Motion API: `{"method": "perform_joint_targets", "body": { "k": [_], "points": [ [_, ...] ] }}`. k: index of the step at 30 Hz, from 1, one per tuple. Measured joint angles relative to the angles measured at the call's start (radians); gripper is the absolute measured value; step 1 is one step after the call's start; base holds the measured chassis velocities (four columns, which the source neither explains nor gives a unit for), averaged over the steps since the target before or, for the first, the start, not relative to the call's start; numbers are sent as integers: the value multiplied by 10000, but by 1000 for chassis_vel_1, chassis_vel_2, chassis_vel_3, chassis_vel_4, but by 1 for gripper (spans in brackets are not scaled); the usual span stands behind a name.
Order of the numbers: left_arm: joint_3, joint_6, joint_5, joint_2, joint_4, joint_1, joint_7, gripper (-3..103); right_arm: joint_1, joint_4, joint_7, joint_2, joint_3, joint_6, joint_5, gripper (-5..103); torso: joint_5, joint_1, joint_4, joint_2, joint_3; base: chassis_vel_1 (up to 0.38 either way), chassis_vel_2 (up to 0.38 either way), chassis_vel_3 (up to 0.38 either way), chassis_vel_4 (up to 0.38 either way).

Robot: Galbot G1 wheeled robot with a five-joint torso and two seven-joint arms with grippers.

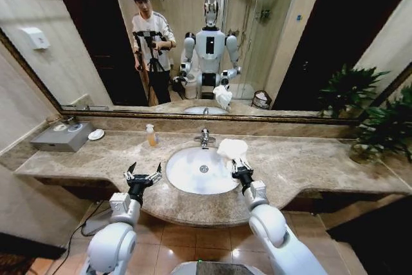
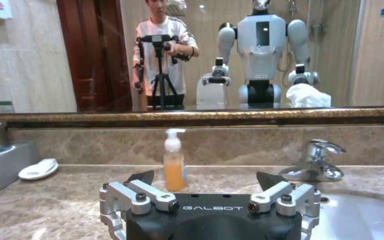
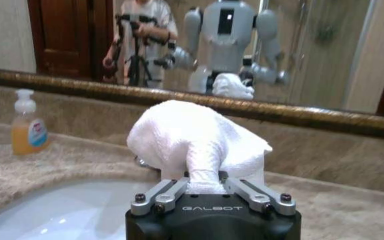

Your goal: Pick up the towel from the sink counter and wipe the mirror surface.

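**Operator:** Give me the count of items at the station.

**Technician:** You have one towel (image 1: 232,149), one soap bottle (image 1: 151,136), one faucet (image 1: 205,137), one small white dish (image 1: 96,134) and two grippers. The right gripper (image 1: 239,169) is clamped on the towel, which bunches up from between its jaws, lifted over the right rim of the basin (image 1: 201,170). The left gripper (image 1: 143,176) hovers over the sink counter (image 1: 309,167) left of the basin, jaws spread wide, holding nothing.

**Operator:** Materials and shapes?

**Technician:** The towel is white looped cloth, lumpy and folded. The counter is speckled brown-beige stone with a rounded, bulging front edge. The basin is a smooth white oval. The faucet is chrome. The bottle holds orange liquid under a white pump.

**Operator:** Edges and clearance?

**Technician:** The mirror (image 1: 290,43) rises behind the faucet, its dark bronze-gold frame running along the stone backsplash. You have bare counter right of the basin, up to a potted plant (image 1: 380,134) at the far right.
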Motion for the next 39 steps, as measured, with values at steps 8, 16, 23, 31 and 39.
{"method": "perform_joint_targets", "body": {
  "k": [8,16,23,31,39],
  "points": [
    [-1,0,0,2,0,-3,0,100,1714,-1075,-904,-755,-368,-2041,986,10,-2,3,-6,0,0,31,19,-27,-13],
    [1,0,0,-1,0,-3,0,100,3011,-2289,-1496,-1303,-1397,-3304,641,10,1,4,-5,-1,1,0,0,0,0],
    [1,0,0,-1,0,-2,0,100,4450,-2976,-2011,-1992,-2768,-3826,899,10,1,3,-5,0,1,0,0,0,0],
    [0,0,0,0,0,-3,-1,100,7074,-4651,-2312,-1925,-5264,-3857,2649,10,1,4,-1,-1,2,0,0,0,0],
    [1,0,0,0,0,-3,-1,100,8360,-5624,-2788,-1857,-6753,-3835,2647,10,-2,3,-6,-1,0,0,0,0,0]
  ]
}}
